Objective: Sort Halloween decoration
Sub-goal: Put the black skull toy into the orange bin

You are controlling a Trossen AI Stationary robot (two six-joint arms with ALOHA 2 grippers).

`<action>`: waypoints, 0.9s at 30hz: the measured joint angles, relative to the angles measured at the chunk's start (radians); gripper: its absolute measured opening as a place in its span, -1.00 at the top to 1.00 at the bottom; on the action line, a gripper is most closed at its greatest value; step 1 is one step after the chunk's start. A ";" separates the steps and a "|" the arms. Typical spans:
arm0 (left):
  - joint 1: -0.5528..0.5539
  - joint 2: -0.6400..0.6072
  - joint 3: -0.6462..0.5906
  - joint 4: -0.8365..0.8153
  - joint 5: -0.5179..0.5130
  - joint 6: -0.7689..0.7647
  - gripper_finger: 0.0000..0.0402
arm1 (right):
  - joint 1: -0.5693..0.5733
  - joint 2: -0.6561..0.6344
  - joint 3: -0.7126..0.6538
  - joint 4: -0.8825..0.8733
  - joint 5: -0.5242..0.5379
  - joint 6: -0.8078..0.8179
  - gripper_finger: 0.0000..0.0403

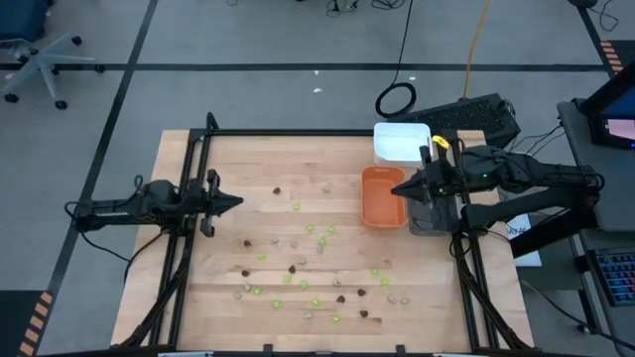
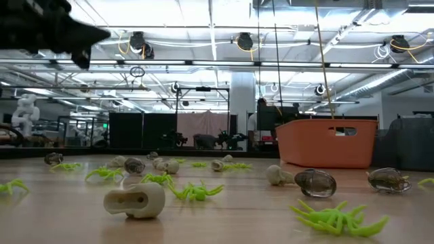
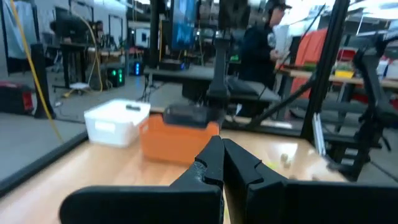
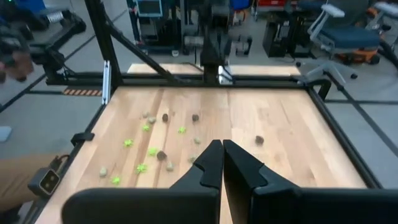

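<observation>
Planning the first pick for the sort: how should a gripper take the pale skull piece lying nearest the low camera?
Likely from straight above, jaws closing across the narrow width of the pale skull piece. It lies on its side on the table, rounded and low, so a sideways approach would probably push it along. Green spiders lie close beside it.

1. Lime-green, dark brown and pale Halloween decoration pieces [image 1: 298,268] lie scattered across the wooden counter [image 1: 228,288].
2. The left gripper [image 1: 236,201], fingers closed, hangs at the counter's left edge.
3. The right gripper [image 1: 396,189], fingers together, hovers over an orange tray [image 1: 378,205] beside white [image 1: 400,142] and grey trays [image 1: 433,218].
</observation>
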 joint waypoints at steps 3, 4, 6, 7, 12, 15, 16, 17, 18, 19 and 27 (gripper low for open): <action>0.000 0.051 0.100 -0.051 0.000 0.005 1.00 | 0.000 0.006 -0.037 0.014 -0.002 0.014 1.00; -0.001 0.073 0.137 -0.078 0.000 0.006 1.00 | 0.000 0.008 -0.052 0.022 -0.002 0.015 1.00; -0.001 0.122 0.211 -0.132 0.000 0.008 1.00 | 0.001 0.008 -0.088 0.049 -0.002 0.015 1.00; -0.001 0.151 0.249 -0.150 0.000 0.020 1.00 | 0.001 0.008 -0.109 0.057 -0.002 0.015 1.00; -0.001 0.285 0.393 -0.177 0.040 0.080 1.00 | 0.001 0.009 -0.199 0.102 -0.002 0.016 1.00; -0.001 0.361 0.466 -0.177 0.059 0.084 1.00 | 0.001 0.013 -0.248 0.132 -0.003 0.041 1.00; -0.001 0.385 0.487 -0.179 0.060 0.086 1.00 | 0.001 0.013 -0.265 0.142 -0.003 0.053 1.00; -0.001 0.409 0.504 -0.179 0.061 0.098 1.00 | 0.001 0.013 -0.282 0.153 -0.003 0.064 1.00; -0.001 0.432 0.518 -0.177 0.062 0.112 1.00 | 0.001 0.014 -0.299 0.172 -0.003 0.071 1.00; -0.001 0.454 0.528 -0.175 0.063 0.127 1.00 | 0.001 0.013 -0.316 0.190 -0.003 0.078 1.00; -0.001 0.612 0.573 -0.202 0.055 0.182 1.00 | 0.001 0.014 -0.424 0.252 -0.004 0.164 1.00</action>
